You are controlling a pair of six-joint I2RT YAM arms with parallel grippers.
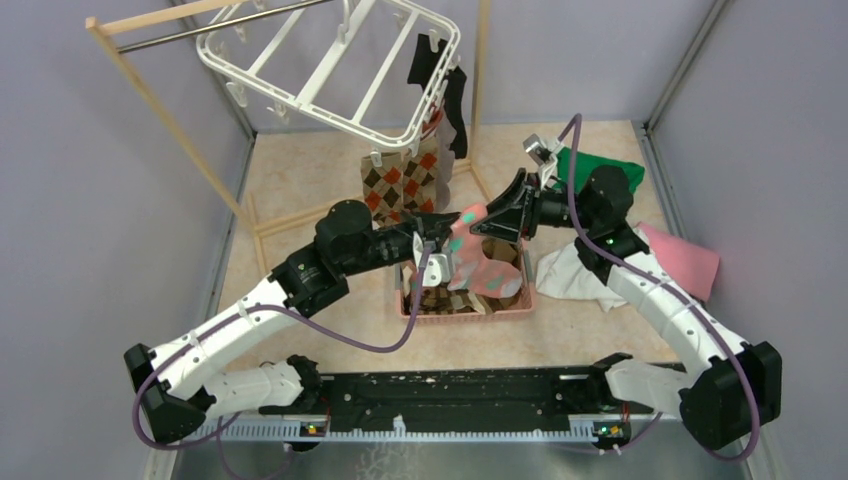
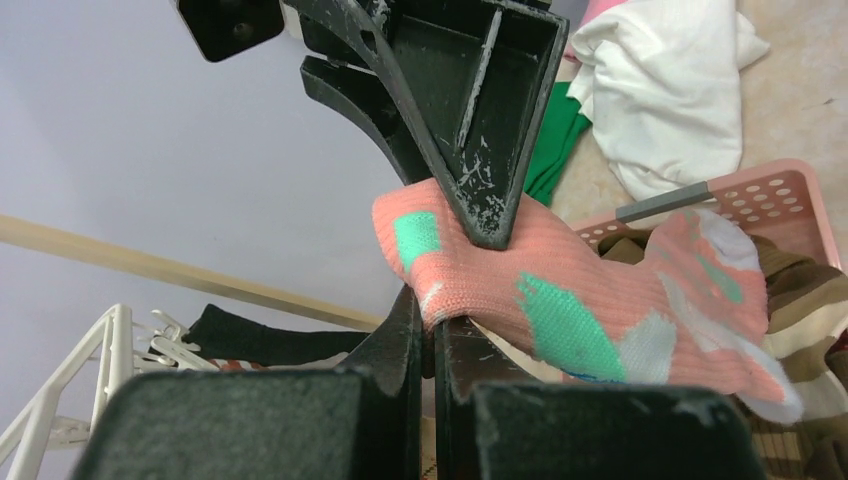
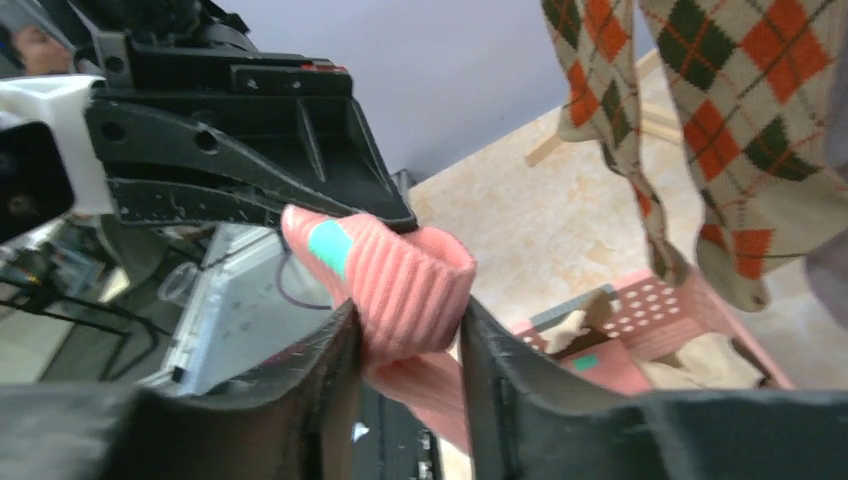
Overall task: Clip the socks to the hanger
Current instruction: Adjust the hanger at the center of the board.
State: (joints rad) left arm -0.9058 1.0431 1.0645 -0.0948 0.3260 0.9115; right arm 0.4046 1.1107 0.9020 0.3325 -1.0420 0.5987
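Observation:
A pink-teal sock (image 1: 480,255) hangs over the pink basket (image 1: 470,313), held by my left gripper. My left gripper (image 2: 432,320) is shut on a fold of the sock (image 2: 580,290) near its cuff. My right gripper (image 3: 410,330) is closing its jaws on both sides of the ribbed cuff (image 3: 410,280), just beside the left gripper (image 3: 250,160). The white hanger (image 1: 262,80) hangs tilted at the back. Argyle socks (image 1: 400,185) and a black sock (image 1: 455,100) are clipped to it.
The basket holds more brown and striped socks (image 2: 790,290). A green cloth (image 1: 600,160), a white cloth (image 1: 570,275) and a pink cloth (image 1: 685,260) lie at the right. The wooden rack (image 1: 160,90) carries the hanger at the back left.

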